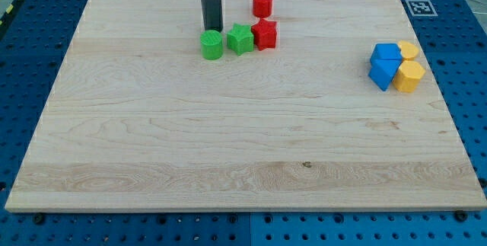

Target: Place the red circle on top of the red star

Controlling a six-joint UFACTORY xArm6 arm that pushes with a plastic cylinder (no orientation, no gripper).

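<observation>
Green star (pixel 240 39) blocks red star's (pixel 265 34) left.

Bright, even overhead light; soft short shadows; sharp focus; no glare.

The red circle (pixel 262 3) sits just above the red star (pixel 265 33), apart from it, toward the view's top.

A pale wooden bench (pixel 243 139) with light, streaky grain sits on a blue pegboard surface (pixel 30 25) dotted with holes. A dark grey rod ends at my tip (pixel 212 30). The red circle (pixel 262 3) and red star (pixel 265 34) match in colour. Green circle (pixel 211 46) and green star (pixel 240 39) are bright green. Two blue blocks (pixel 385 65) adjoin two yellow-orange blocks (pixel 410 69). A black-and-white square marker (pixel 418 7) sits on the pegboard beside the bench's corner.
</observation>
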